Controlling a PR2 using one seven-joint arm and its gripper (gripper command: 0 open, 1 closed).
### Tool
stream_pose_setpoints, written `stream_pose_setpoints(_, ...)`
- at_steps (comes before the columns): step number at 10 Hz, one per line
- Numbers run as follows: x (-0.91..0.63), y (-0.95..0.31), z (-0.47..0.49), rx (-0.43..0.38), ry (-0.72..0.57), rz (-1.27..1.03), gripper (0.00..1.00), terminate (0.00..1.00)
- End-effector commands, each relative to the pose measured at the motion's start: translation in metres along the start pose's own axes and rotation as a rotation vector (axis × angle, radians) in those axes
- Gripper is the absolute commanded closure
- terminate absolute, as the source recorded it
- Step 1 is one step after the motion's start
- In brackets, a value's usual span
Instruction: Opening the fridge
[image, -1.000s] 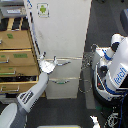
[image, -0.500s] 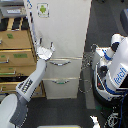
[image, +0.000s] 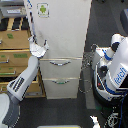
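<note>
Robot arm reaching to the left edge of the white fridge

The fridge (image: 62, 45) stands in the middle, its big door with the green sticker (image: 43, 9) looking shut. The hand (image: 39, 47) sits at the door's 9 o'clock edge; I cannot tell if it grips. A wooden cabinet (image: 14, 55) crowds the left. Dark floor (image: 92, 30) lies free at 3 o'clock, before another white robot (image: 116, 70).

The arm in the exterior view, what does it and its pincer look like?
The arm is light grey with a darker, striped band on the forearm. Its pincer is pale grey-white with curved fingers. No cables or legible markings can be made out on it.
</note>
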Motion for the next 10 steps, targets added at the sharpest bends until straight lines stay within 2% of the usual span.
stream_pose_setpoints(1,0.028,0.046,-0.032,-0.231,0.096,0.086,0.00,0.00)
stream_pose_setpoints(2,0.030,0.050,-0.040,-0.268,0.108,0.100,0.00,0.00)
stream_pose_setpoints(3,0.033,0.059,-0.049,-0.344,0.137,0.138,0.00,0.00)
stream_pose_setpoints(7,0.035,0.055,-0.066,-0.368,0.122,0.104,0.00,0.00)
stream_pose_setpoints(10,0.027,0.080,-0.108,-0.391,0.179,0.093,0.00,0.00)
